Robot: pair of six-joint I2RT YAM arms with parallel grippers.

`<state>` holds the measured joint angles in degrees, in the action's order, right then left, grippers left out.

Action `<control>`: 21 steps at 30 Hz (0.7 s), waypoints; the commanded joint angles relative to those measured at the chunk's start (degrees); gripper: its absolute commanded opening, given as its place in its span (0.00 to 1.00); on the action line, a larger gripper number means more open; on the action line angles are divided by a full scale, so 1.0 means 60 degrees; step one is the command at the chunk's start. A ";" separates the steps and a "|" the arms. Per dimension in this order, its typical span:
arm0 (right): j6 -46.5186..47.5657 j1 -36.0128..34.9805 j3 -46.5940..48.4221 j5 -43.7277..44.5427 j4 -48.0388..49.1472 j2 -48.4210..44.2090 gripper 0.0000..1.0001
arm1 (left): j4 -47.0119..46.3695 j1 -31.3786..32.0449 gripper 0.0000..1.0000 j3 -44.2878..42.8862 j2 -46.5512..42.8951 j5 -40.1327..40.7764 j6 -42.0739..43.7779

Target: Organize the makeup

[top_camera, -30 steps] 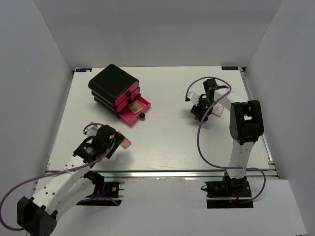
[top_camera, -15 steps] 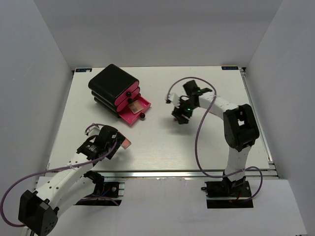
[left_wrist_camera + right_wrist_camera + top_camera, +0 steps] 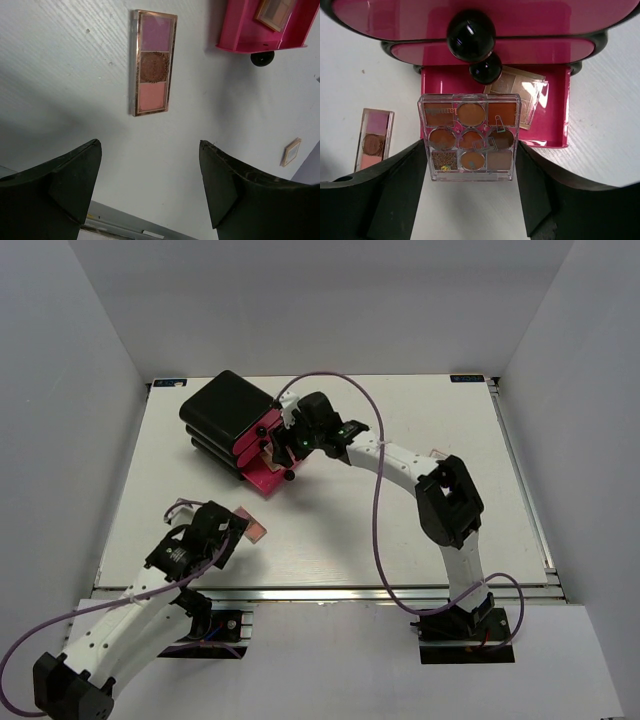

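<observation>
My right gripper [image 3: 470, 162] is shut on a square clear eyeshadow palette [image 3: 470, 137] with brown and orange pans, and holds it above the front of the open pink bottom drawer [image 3: 555, 117]. In the top view that gripper [image 3: 285, 445] is at the drawer [image 3: 268, 478]. A gold-beige palette [image 3: 520, 92] lies in the drawer. A narrow three-pan pink-brown palette [image 3: 152, 62] lies flat on the table, also in the top view [image 3: 254, 531]. My left gripper [image 3: 150, 155] is open and empty, just short of it [image 3: 225, 535].
The black box with pink drawers [image 3: 225, 410] stands at the back left; its upper two drawers are closed, their black knobs [image 3: 471, 35] right above my right gripper. A small tan square item [image 3: 290, 151] lies on the table at the right [image 3: 437, 453]. White walls surround the table.
My right arm has swung left across the table from the right side to the open drawer, carrying the square palette. My left arm has barely moved.
</observation>
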<state>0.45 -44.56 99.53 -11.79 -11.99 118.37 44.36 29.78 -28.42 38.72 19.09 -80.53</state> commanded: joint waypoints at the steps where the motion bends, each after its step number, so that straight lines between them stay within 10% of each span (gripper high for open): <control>1: -0.0896 -0.0176 -0.0560 0.0764 0.1849 0.0062 0.00 | 0.0473 -0.0041 0.88 0.0211 -0.0388 0.0246 -0.0450; 14: -0.0163 -0.0426 -0.0783 0.1423 0.3434 0.0648 0.01 | 0.0561 -0.0041 0.88 0.0255 -0.0448 0.0246 -0.0465; 21: 0.0511 -0.0426 -0.1190 0.1628 0.3491 0.0839 0.40 | 0.0590 -0.0041 0.88 0.0226 -0.0433 0.0275 -0.0479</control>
<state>0.89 -46.65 92.84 -3.68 5.08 123.66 47.03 29.74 -26.94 36.23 19.20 -82.83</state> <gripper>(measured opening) 0.710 0.878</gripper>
